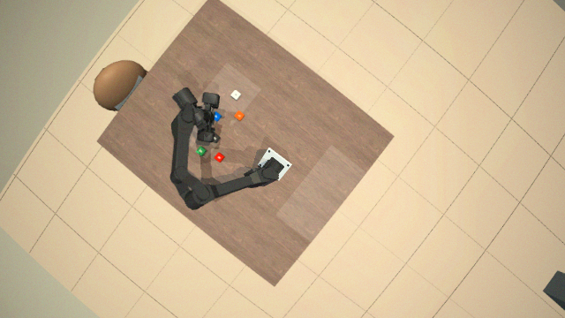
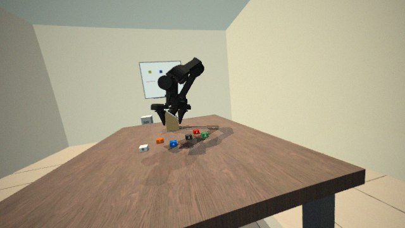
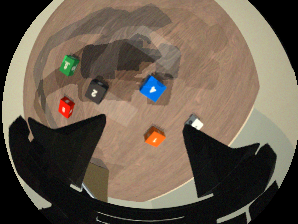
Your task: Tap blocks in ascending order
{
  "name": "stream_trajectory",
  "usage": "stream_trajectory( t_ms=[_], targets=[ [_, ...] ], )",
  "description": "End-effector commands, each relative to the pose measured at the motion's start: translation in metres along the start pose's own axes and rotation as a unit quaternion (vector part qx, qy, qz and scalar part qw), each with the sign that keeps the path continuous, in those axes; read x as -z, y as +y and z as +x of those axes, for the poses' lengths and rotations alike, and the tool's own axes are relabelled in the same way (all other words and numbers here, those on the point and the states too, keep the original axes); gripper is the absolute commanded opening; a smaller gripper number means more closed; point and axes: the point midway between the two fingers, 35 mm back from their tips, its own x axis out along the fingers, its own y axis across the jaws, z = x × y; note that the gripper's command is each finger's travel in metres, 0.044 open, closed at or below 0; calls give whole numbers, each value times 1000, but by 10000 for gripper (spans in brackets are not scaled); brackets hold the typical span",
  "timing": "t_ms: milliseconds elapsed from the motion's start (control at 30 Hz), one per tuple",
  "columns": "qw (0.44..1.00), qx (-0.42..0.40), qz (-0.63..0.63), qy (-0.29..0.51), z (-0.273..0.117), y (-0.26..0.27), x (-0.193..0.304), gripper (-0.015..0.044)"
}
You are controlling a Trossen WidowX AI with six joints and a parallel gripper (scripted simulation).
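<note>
The brown wood-grained tabletop [image 1: 309, 110] [image 2: 152, 180] [image 3: 210, 85] carries six blocks: white [image 1: 236, 94] [image 2: 143, 148] [image 3: 194, 123], orange [image 1: 239, 116] [image 2: 159, 140] [image 3: 155, 137], blue [image 1: 217, 117] [image 2: 173, 144] [image 3: 153, 89], black [image 2: 188, 137] [image 3: 96, 91], red [image 1: 219, 157] [image 2: 196, 132] [image 3: 66, 107] and green [image 1: 200, 151] [image 2: 204, 135] [image 3: 69, 65]. All sit apart; shadows and paler patches cross the wood. The arm's white-topped base [image 1: 286, 166] [image 2: 172, 124] stands there too.

Wrist view: block 4 [image 1: 217, 117] [image 2: 173, 144] [image 3: 153, 89] and block 1 [image 1: 239, 116] [image 2: 159, 140] [image 3: 155, 137] on bench [image 1: 309, 110] [image 2: 190, 183] [image 3: 215, 75], below and laterally between fingers [image 1: 212, 118] [image 2: 172, 123]. Block 2 [image 1: 215, 139] [image 2: 188, 137] [image 3: 96, 91] and two more blocks [image 1: 200, 151] [image 2: 205, 135] [image 3: 69, 65] toward the left finger, last block [image 1: 236, 94] [image 2: 143, 148] [image 3: 196, 123] by the right fingertip.
</note>
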Motion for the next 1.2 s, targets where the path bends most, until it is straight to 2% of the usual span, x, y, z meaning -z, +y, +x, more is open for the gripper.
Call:
stream_trajectory(
  t_ms=[0, 200, 900, 1000, 1167],
  targets=[
    [991, -28, 132, 12, -13, -34, 46, 400],
    [968, -64, 243, 14, -25, -53, 89, 400],
    [967, -65, 245, 14, -25, -53, 90, 400],
    [967, -62, 246, 15, -30, -34, 77, 400],
    [967, -57, 248, 15, -43, 34, 46, 400]
  ],
)
